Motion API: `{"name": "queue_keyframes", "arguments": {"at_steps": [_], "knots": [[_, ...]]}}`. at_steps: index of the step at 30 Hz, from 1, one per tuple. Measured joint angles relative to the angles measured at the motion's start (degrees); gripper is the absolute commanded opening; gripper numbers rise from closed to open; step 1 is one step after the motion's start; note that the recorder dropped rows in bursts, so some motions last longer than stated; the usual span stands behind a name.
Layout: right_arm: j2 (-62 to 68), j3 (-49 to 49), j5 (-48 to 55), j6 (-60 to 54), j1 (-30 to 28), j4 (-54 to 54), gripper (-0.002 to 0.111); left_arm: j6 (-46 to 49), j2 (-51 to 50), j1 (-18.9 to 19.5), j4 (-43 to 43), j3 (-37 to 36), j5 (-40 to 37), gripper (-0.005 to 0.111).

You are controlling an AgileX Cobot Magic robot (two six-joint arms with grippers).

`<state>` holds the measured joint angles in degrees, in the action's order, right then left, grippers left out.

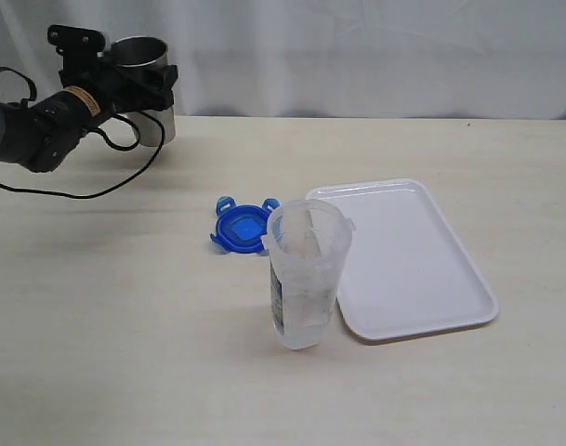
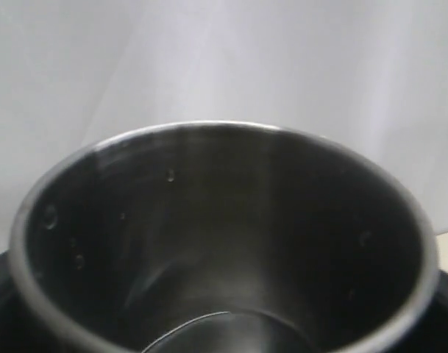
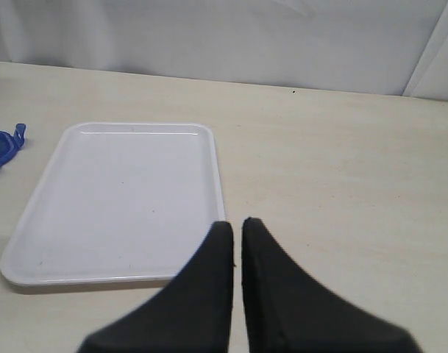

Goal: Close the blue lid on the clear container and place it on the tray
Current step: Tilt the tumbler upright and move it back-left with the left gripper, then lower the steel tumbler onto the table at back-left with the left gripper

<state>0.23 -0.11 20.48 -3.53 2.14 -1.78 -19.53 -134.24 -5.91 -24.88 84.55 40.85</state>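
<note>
Claw on the left (image 1: 145, 82) grips the steel cup (image 1: 139, 52) — right claw (image 3: 237, 229) closed.

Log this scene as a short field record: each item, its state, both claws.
clear container: upright on the table, uncovered
blue lid: lying on the table by the container, not on it
tray: white, right of the container, nothing on it
left claw: closed around the steel cup, far left
right claw: shut, holding nothing
</note>
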Motion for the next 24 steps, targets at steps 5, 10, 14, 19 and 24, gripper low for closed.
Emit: {"name": "queue_keyframes", "arguments": {"at_steps": [5,10,14,19,24], "knots": [[0.0,0.0,0.0,0.0,0.0,0.0,0.005,0.28,-2.26,0.0,0.27,1.55,0.35,0.0],[0.0,0.0,0.0,0.0,0.0,0.0,0.005,0.28,-3.14,0.0,0.53,1.64,0.4,0.0],[0.0,0.0,0.0,0.0,0.0,0.0,0.005,0.74,-3.17,0.0,3.79,1.96,1.22,0.0],[0.0,0.0,0.0,0.0,0.0,0.0,0.005,0.34,-3.17,-0.85,2.15,2.35,1.22,0.0],[0.0,0.0,0.0,0.0,0.0,0.0,0.005,0.34,-3.26,-2.27,1.08,2.35,0.88,0.0]]}}
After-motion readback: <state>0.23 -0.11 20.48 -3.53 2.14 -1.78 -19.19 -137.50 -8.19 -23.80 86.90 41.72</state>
